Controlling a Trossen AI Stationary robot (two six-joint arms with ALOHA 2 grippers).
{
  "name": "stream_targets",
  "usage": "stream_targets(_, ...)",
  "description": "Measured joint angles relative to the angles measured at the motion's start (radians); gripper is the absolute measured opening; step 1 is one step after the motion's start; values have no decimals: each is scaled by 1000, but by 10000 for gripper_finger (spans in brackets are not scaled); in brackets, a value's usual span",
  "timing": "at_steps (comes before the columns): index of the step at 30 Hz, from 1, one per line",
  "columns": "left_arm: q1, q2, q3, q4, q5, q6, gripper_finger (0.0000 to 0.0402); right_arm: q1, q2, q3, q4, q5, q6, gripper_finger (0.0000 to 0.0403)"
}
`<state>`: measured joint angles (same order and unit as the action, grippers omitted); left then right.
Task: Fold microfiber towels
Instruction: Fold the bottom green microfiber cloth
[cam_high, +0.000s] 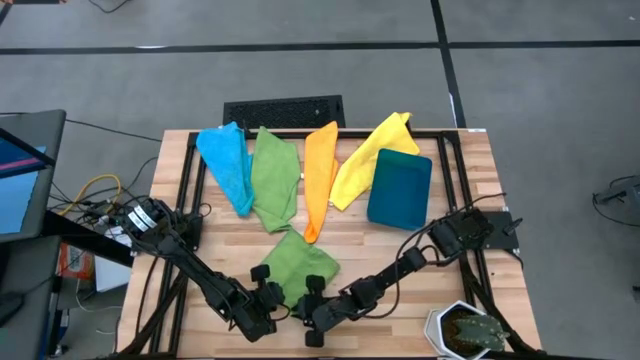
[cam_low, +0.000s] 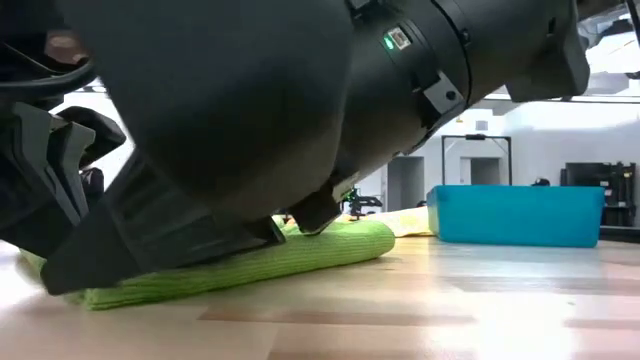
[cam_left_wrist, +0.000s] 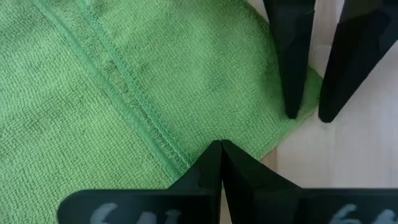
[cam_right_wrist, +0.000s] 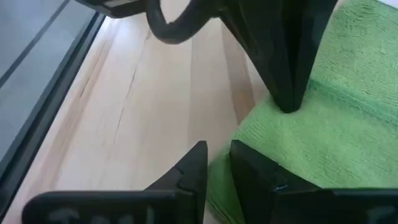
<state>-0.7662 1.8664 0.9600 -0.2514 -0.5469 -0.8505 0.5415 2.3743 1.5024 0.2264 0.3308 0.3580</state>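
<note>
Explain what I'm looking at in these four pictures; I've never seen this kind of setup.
Two dark robot arms work at a wooden table. One camera looks down from above, one sits at table height, and one rides on each wrist. Four towels lie fanned at the far side: light blue, green, orange, yellow, beside a teal bin. The left gripper, shut, and the right gripper, nearly closed, meet at the near edge of a folded green towel.
</note>
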Motion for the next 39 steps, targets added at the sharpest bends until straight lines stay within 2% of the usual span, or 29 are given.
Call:
stream_targets(9,5,-33,-1,-13,-9,0,0,6,-32,-5,-59,-17,-7,97)
stream_targets(14,4,-78,-1,-40,-15,0,0,7,-108,-6,-62,-22,-49,97)
stream_targets(17,4,-116,-1,-78,-28,-16,0,7,-163,-4,-97,23,-78,97)
stream_targets(20,0,-176,-1,-203,-67,-150,0,6,-198,-5,-192,120,-70,97)
stream_targets(22,-23,-228,-1,-330,-147,-306,0,6,-208,-5,-221,158,-58,97)
stream_targets(25,-88,-272,-1,-488,-270,-568,0,8,-210,-5,-200,165,-47,97)
stream_targets(27,-130,-267,-1,-525,-291,-684,0,13,-210,-5,-180,165,-44,97)
stream_targets(33,-189,-184,-1,-522,-347,-838,0,-15,-158,-5,-65,171,-77,97)
stream_targets(35,-188,-152,-1,-521,-344,-877,0,-30,-113,1,1,147,-91,97)
stream_targets(39,-185,-107,-1,-526,-329,-955,0,-44,-64,14,0,146,-45,97)
